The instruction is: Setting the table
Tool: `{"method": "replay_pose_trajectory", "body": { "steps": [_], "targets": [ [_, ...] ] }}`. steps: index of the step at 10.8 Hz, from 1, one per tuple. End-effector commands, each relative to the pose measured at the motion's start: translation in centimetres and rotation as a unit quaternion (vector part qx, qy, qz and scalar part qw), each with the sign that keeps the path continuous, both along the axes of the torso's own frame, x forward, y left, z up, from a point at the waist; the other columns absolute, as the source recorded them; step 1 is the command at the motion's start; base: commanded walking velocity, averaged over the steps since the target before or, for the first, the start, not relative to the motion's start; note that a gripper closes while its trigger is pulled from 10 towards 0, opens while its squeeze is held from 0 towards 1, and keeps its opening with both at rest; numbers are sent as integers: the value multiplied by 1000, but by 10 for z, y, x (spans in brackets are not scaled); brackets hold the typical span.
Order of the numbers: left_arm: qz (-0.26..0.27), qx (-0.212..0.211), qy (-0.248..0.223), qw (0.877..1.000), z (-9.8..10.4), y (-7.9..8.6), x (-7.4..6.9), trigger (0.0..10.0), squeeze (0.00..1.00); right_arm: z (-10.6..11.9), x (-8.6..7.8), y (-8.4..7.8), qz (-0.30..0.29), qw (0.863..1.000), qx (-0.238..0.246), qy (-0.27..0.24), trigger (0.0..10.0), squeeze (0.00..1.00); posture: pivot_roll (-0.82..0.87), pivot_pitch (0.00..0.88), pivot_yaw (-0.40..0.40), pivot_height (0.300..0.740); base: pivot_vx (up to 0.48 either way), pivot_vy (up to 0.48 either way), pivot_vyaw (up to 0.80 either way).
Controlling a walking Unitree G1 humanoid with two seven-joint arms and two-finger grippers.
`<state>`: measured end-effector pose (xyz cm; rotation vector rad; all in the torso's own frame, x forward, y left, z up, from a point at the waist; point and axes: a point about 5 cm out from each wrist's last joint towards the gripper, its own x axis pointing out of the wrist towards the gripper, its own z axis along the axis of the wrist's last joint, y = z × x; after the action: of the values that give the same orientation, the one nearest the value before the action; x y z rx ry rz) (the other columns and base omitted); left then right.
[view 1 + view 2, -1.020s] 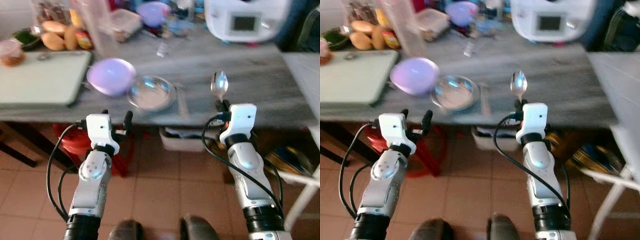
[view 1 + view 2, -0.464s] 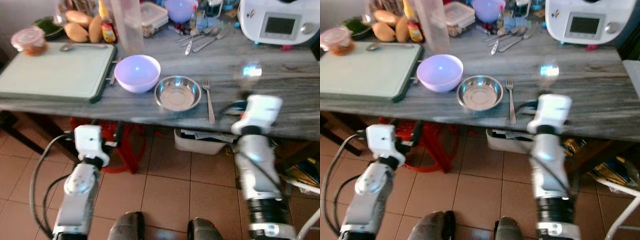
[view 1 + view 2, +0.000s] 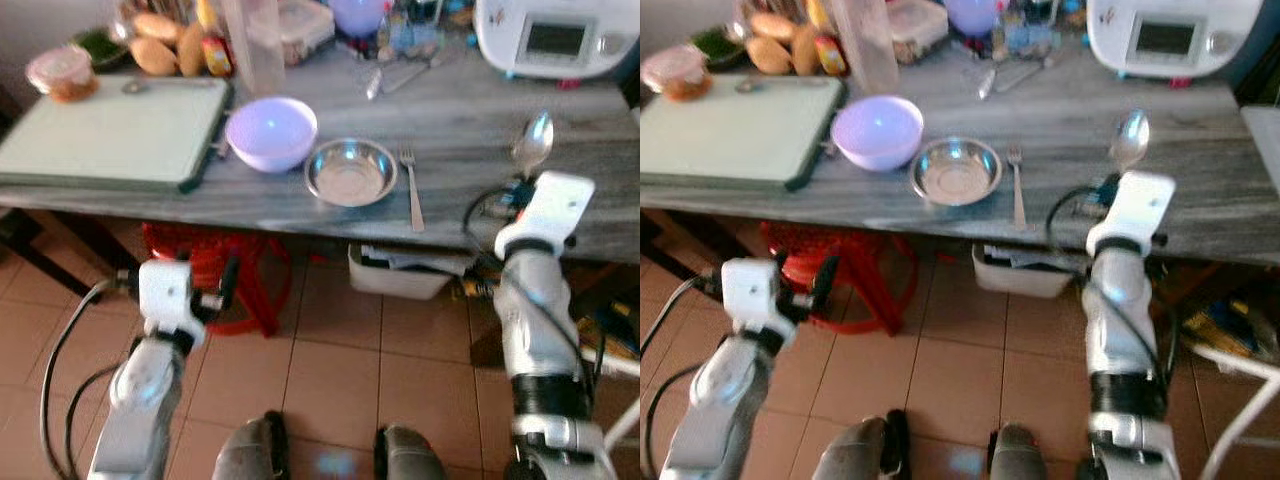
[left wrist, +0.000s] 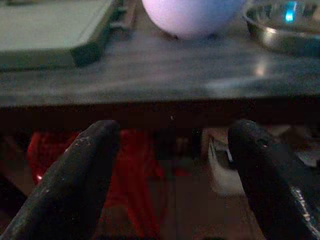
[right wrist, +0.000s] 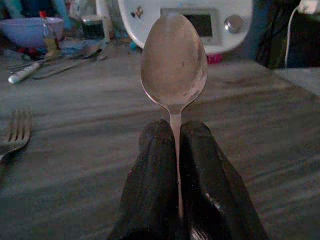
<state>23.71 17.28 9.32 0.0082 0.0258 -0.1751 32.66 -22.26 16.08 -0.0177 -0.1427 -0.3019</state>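
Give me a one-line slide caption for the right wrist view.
Right gripper shut on a spoon, bowl up, over the grey table, a fork off to the side.

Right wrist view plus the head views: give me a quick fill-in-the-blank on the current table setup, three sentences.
1. The right end effector is shut on a ____.
2. The fork lies on the table just right of the ____ bowl.
3. The lavender bowl sits between the green cutting board and the ____ bowl.

Missing words: spoon; steel; steel
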Motion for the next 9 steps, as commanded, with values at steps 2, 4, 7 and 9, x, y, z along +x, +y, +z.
{"method": "replay_pose_trajectory", "body": {
  "steps": [2,4,7,9],
  "targets": [
    [-11,10,1,1000,6,5,-7,10000,0,3,12,9,17,999,26,8,10000,0,29,280,100,740,0,0,0],
    [-17,18,8,1000,9,9,-11,10000,0,7,23,18,36,999,38,16,10000,0,44,287,108,740,0,0,0],
    [-24,20,16,999,11,9,-13,10000,0,5,33,36,64,994,83,31,10000,0,54,290,115,740,0,0,0],
    [-28,19,19,999,12,7,-13,10000,0,4,35,47,82,991,93,43,10000,0,53,293,110,740,0,0,0]
  ]
}}
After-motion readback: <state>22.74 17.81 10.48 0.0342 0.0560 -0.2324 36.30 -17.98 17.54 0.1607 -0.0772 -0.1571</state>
